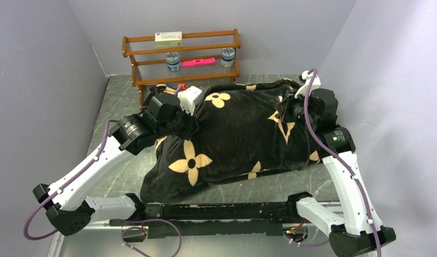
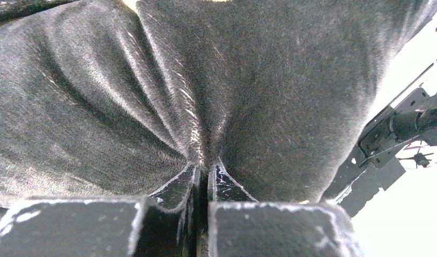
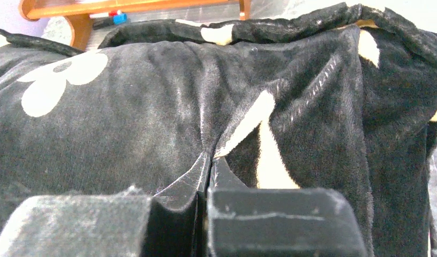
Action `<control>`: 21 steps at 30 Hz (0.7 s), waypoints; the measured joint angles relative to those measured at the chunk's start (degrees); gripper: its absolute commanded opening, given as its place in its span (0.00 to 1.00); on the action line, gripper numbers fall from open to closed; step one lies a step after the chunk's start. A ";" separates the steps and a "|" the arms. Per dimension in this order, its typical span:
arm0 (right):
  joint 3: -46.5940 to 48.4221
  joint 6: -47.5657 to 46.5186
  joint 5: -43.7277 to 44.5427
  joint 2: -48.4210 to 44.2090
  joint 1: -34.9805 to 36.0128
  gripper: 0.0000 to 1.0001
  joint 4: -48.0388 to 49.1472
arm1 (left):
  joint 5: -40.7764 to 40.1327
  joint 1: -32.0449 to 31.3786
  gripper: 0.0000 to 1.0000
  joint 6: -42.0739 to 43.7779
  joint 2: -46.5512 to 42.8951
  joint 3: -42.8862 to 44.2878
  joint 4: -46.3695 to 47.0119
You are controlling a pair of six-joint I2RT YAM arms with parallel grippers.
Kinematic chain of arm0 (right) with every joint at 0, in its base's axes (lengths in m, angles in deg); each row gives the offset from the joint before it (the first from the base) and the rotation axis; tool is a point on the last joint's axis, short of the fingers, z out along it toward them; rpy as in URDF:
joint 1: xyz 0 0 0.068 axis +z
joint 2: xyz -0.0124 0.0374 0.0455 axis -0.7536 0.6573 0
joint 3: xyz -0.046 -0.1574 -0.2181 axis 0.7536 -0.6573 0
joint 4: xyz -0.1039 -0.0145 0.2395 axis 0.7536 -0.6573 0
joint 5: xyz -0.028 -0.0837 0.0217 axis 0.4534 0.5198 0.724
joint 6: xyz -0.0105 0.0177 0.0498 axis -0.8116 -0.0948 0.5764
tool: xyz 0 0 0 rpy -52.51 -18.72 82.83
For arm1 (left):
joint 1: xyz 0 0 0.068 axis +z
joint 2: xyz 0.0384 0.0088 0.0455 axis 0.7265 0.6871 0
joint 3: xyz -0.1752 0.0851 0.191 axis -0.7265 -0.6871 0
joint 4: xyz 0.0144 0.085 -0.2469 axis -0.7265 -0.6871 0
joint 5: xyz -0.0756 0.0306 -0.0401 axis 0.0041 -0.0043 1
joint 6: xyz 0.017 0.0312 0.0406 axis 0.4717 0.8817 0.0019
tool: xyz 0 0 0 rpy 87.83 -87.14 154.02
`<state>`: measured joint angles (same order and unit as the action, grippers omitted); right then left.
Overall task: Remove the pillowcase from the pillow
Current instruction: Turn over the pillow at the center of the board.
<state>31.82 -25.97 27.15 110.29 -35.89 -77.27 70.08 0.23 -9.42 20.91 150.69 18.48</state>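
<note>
Where it hangs bulging above the middle of the dark marbled tabletop (image 1: 112,112), the black plush pillowcase with tan flower and star motifs (image 1: 238,134) is pinched at two places. Left gripper (image 2: 204,170): clamped on a fold at its left end. Right gripper (image 3: 210,163): clamped on a fold near its far right end. Brown wooden two-tier shelf (image 1: 181,59): against the far wall.

I see the pillowcase (image 1: 243,134) is black plush with tan four-petal flowers and star motifs. My fingers (image 2: 176,190) are black, edges scuffed white. Table (image 1: 117,93) dark grey, marbled; shelf (image 1: 205,75) reddish-brown wood, pink thing (image 1: 198,62) on it.
</note>
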 measured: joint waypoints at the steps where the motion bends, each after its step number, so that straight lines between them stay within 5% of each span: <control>1: -0.13 0.04 -0.26 -0.15 0.00 0.00 -0.55 | -0.04 0.00 0.05 0.09 0.00 -0.31 0.11; 8: -7.04 0.85 -1.92 -1.90 0.22 0.04 1.68 | -3.50 0.04 0.05 0.98 0.48 -11.23 4.85; 12: -12.83 1.31 -1.88 -2.73 0.44 0.54 3.23 | -5.95 0.04 0.06 1.42 2.23 -15.69 9.05; 16: -15.26 1.62 -1.36 -4.07 0.42 0.74 3.13 | -8.96 0.11 0.24 2.43 2.32 -16.17 12.22; 21: -15.26 1.07 2.64 -6.88 0.48 0.85 2.91 | -11.52 0.11 0.65 3.02 1.36 -17.64 14.97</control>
<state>16.57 -24.90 29.79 103.41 -35.41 -74.36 58.56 0.34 -6.41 22.26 133.06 33.45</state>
